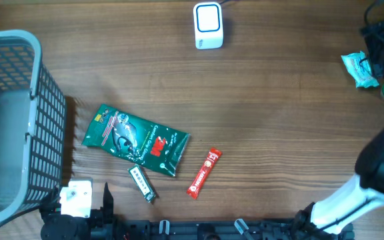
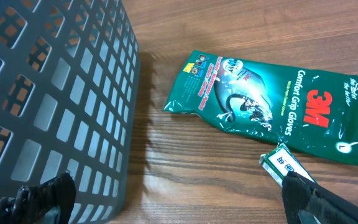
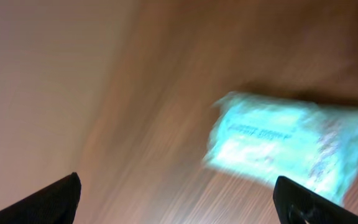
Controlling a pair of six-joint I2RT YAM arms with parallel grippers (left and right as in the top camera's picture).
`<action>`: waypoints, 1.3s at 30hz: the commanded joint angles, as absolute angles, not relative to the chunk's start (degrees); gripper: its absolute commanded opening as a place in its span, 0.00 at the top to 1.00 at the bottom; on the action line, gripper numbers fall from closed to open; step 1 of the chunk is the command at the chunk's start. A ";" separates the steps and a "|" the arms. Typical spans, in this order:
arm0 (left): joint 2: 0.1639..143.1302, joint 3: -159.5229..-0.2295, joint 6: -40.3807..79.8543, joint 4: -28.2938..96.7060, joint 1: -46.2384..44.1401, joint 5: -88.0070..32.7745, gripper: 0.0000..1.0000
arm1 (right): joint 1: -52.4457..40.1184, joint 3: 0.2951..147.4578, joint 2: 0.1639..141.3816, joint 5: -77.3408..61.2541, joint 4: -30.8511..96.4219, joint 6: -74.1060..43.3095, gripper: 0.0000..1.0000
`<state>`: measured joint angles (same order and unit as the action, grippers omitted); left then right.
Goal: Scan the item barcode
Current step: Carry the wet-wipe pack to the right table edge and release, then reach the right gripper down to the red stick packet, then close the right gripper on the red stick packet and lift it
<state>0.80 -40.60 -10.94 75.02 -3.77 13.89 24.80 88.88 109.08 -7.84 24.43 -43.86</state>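
Overhead: teal packet (image 1: 359,69) lies far right on the table, well right of the scanner (image 1: 209,27). Left wrist: left gripper (image 2: 179,208) fingers wide apart, glove pack (image 2: 272,102) beyond them. Right wrist, blurry: right gripper (image 3: 176,208) fingers apart, packet lying loose beyond them, nearer the right-hand finger.

The left arm sits folded at the near left corner of the overhead view, showing a white wrist block (image 1: 76,197) above black links. Its left claw (image 2: 176,208) stands wide open, with two black fingertips (image 2: 45,198) at the bottom corners of the wrist view and nothing between them. The right arm (image 1: 342,200) reaches from the near right through a white link and a bulky black joint toward the far right edge, and the right claw (image 3: 179,205) is spread just as wide, its dark fingertips (image 3: 51,199) apart in a blurred wrist view, gripping nothing.
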 commanded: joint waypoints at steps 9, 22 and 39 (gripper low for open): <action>0.43 -40.71 -11.81 74.87 -4.01 14.48 0.00 | 6.63 89.56 78.52 -22.94 55.66 -35.75 0.01; 0.43 -40.71 -11.81 74.87 -4.01 14.48 0.00 | -26.09 63.83 83.00 -20.71 65.80 -56.23 0.07; 0.43 -40.71 -11.81 74.87 -4.01 14.48 0.00 | -39.79 46.78 97.17 -22.04 32.86 -69.30 0.43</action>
<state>0.80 -40.60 -10.94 75.05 -3.77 13.91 -38.92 47.27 94.00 -21.37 32.53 -68.75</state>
